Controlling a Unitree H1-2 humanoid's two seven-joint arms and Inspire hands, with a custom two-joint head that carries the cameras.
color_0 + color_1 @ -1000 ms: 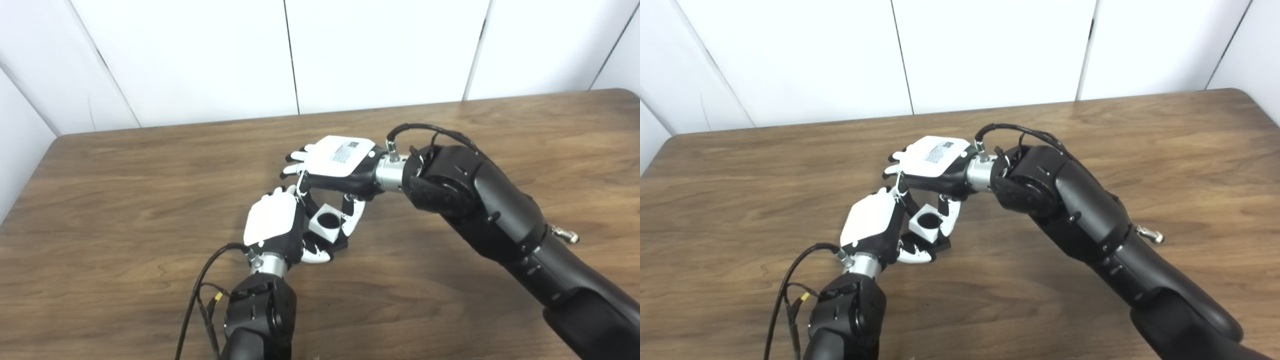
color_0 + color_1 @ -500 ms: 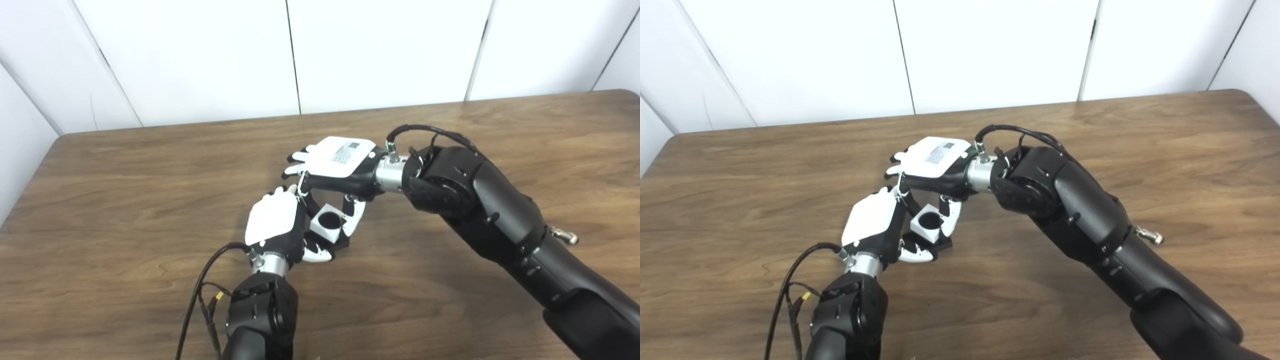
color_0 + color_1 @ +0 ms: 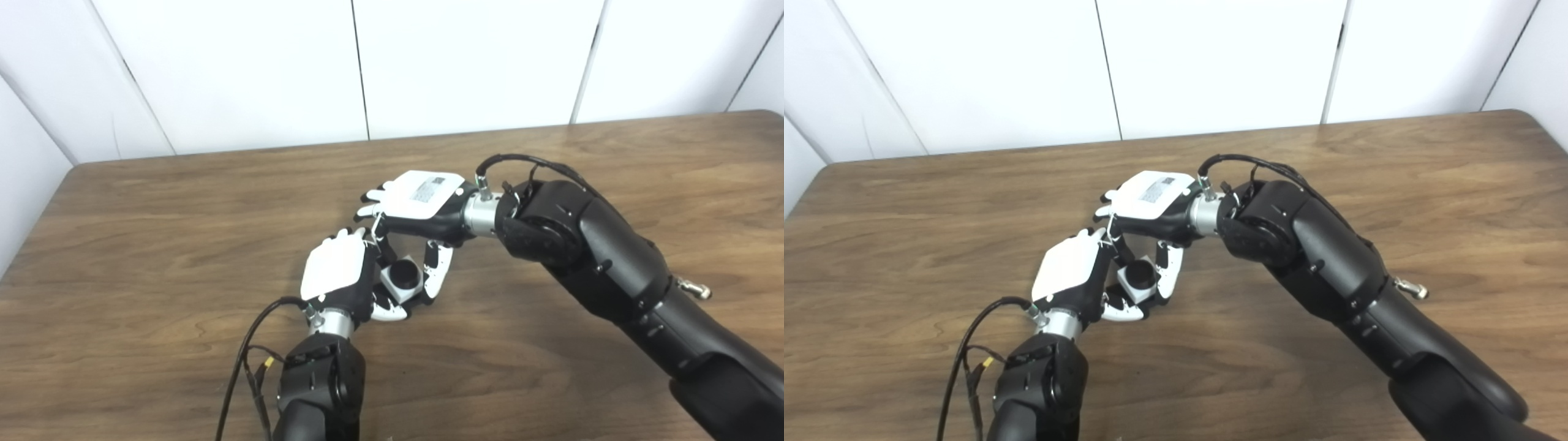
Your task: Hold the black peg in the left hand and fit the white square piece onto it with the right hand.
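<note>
Both hands meet over the white square piece point(image 3: 402, 280) near the middle of the table point(image 3: 153, 245).

Left hand point(image 3: 340, 272) is part open, cupped around the piece's side, with the black peg's dark round end showing in the piece's hole. Right hand point(image 3: 419, 208) comes from above, thumb and fingers point(image 3: 438, 269) open around the piece's sides; the piece sits tilted between both hands.
</note>
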